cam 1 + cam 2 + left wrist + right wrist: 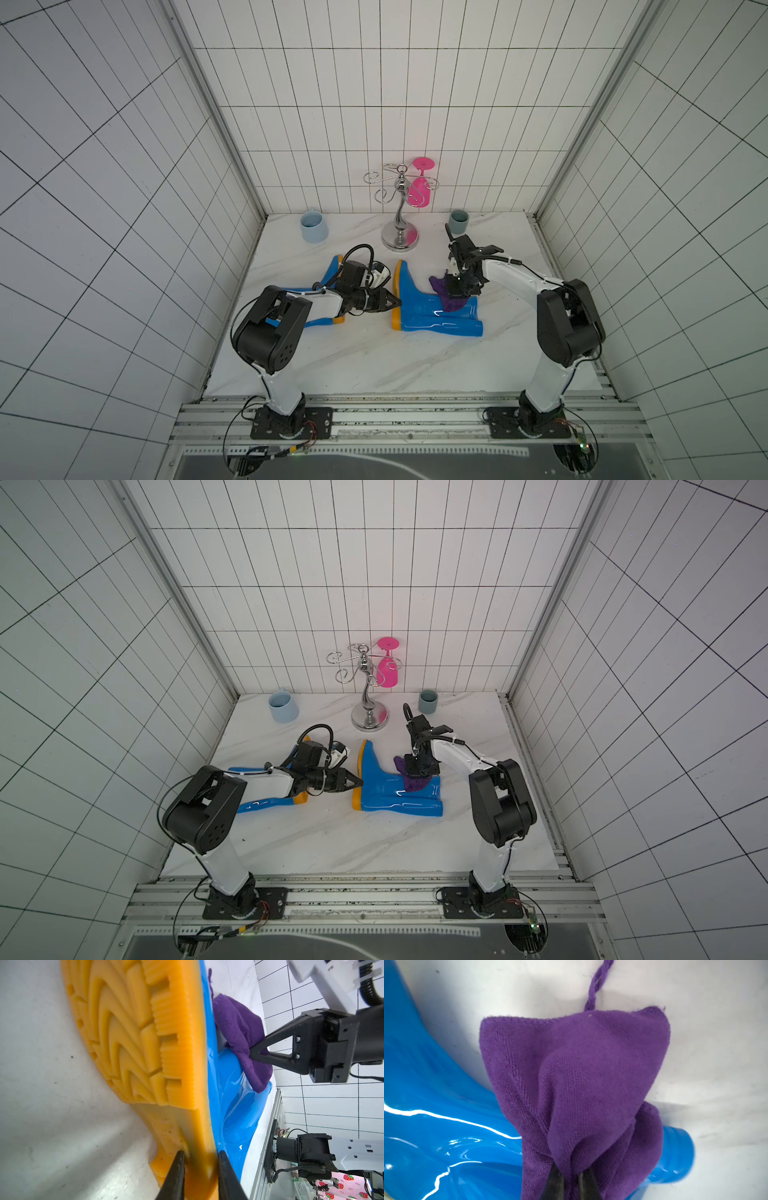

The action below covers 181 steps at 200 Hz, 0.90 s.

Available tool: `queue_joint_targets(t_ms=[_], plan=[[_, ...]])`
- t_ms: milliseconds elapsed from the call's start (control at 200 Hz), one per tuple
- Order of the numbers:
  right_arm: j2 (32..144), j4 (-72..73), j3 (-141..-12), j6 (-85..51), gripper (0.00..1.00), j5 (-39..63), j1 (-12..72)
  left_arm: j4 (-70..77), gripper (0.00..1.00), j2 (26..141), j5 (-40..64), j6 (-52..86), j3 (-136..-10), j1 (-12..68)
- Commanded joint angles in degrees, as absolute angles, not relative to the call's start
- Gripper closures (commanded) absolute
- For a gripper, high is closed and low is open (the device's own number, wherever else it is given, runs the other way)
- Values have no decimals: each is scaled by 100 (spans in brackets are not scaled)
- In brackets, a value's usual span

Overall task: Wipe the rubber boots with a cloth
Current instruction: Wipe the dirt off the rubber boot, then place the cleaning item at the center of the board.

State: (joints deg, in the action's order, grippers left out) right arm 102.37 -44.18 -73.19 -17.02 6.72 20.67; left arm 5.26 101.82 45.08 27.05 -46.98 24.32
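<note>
The left claw (199, 1153) is clamped on the heel of the orange sole (145, 1032) of the rubber boot (432, 322) lying mid-frame on the worktop (374, 365), likely to steady it. The right claw (457, 292), closed tight on the purple cloth (455, 306), presses it against that boot's shaft. The other boot (333, 269) lies left of centre.

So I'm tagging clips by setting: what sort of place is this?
Likely a staged robot test cell dressed as a kitchen or bathroom: white tiled walls on three sides, a marble-look tabletop, and robot arms bolted to an aluminium rail at its front.
</note>
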Motion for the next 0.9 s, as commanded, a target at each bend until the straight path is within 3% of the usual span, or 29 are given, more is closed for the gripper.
queue_joint_targets(t_ms=[0,260,545,900], plan=[[9942,-4844,-6775,-1600,100,517,1721,-246,94,10671,3731,2751,-4360,2426],[9453,-4875,-6353,-1531,100,535,1071,-204,94,10663,3762,2760,-4342,2417],[9136,-4916,-7330,-1545,100,-421,275,-207,94,10631,3762,2762,-4325,2408],[9630,-4658,-7349,-1354,100,-845,-459,-186,94,10646,3797,2760,-4325,2399]])
